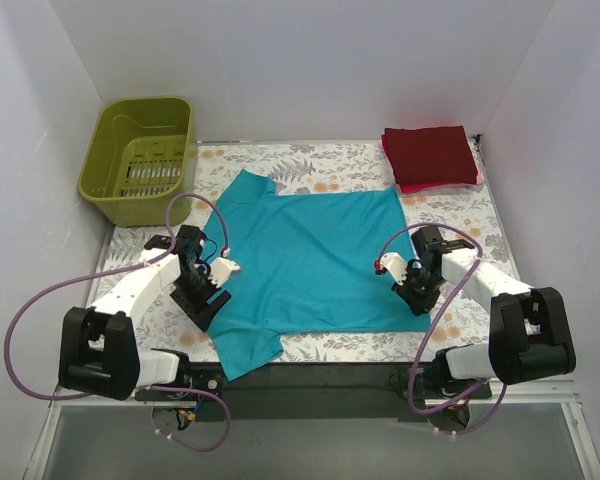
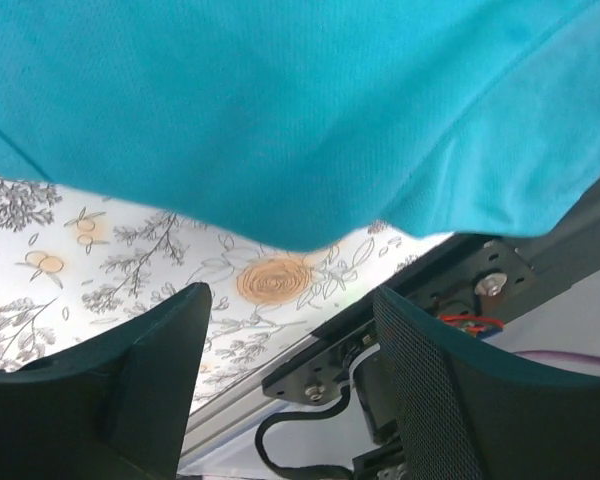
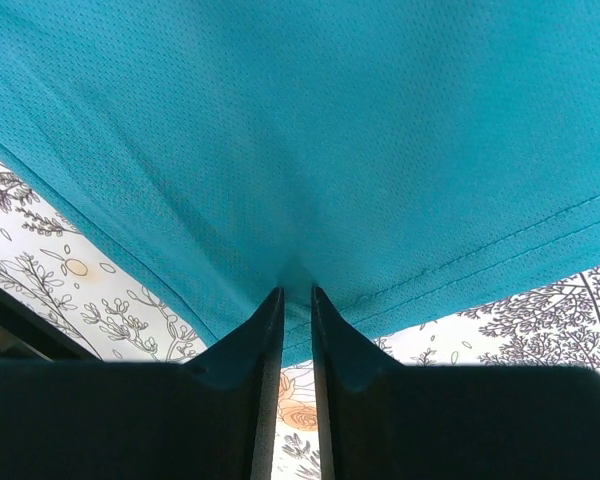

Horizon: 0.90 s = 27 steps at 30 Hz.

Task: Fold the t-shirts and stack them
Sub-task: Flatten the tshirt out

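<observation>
Teal shirt [image 1: 310, 260] lies spread flat, not yet folded. Right gripper [image 3: 295, 290] sits at its right hem, fingers pressed almost together with cloth puckered between them: a pinch, probably to lift for a fold. Left gripper [image 2: 290, 290] hovers over its near-left edge, spread wide, holding nothing. Folded dark red shirt [image 1: 430, 152] sits beyond its far-right corner.

The table with its white, leaf-and-flower patterned cover [image 1: 450, 215] carries a teal short-sleeved cloth t-shirt [image 1: 310, 260] spread flat across its middle. At the far right corner a folded pink shirt [image 1: 438, 186] lies beneath a folded dark red shirt [image 1: 430, 152]. An olive-green plastic basket [image 1: 130, 205] sits at the far left corner.
</observation>
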Available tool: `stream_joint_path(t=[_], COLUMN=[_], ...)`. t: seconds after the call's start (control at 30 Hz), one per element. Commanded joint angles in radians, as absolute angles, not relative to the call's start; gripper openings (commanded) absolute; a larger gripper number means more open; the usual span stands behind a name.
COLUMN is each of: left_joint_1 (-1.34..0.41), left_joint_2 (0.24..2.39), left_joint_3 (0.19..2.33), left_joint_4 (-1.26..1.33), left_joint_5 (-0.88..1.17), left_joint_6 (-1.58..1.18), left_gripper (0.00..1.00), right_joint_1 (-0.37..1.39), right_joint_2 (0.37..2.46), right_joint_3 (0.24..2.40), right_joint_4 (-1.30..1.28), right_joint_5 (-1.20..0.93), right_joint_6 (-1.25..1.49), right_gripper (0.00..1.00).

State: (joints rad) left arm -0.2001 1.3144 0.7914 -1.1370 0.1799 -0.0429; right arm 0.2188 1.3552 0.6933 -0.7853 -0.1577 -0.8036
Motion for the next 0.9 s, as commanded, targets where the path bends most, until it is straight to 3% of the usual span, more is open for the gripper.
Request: stream_joint_path(t=[0.0,0.2,0.47,0.67,0.87], left_joint_1=[-0.201,-0.199,-0.201,-0.210,-0.212], left_joint_2=[1.215,1.173,1.526,1.774,1.861], left_joint_3=[0.796,0.908,1.213,1.334,1.342], left_joint_4=[-1.241,-1.227,-0.936,-0.830,-0.808], left_joint_5=[0.164,0.201,0.262,0.256,0.212], left_joint_6=[0.035,0.065,-0.136,-0.225,-0.252], left_gripper=[0.67,0.67,0.56,0.53,0.53], right_joint_1=[0.222,0.222,0.161,0.138,0.140], right_joint_2=[1.342,1.296,1.339,1.477,1.643], right_joint_3=[0.647,0.718,1.083,1.161,1.197], right_joint_4=[-0.827,-0.865,-0.810,-0.621,-0.543], right_joint_5=[-0.103,-0.159,-0.380,-0.350,-0.304], right_joint_6=[-0.841,-0.839,-0.668,-0.542,-0.528], right_gripper=[0.24,0.29,0.25,0.24,0.23])
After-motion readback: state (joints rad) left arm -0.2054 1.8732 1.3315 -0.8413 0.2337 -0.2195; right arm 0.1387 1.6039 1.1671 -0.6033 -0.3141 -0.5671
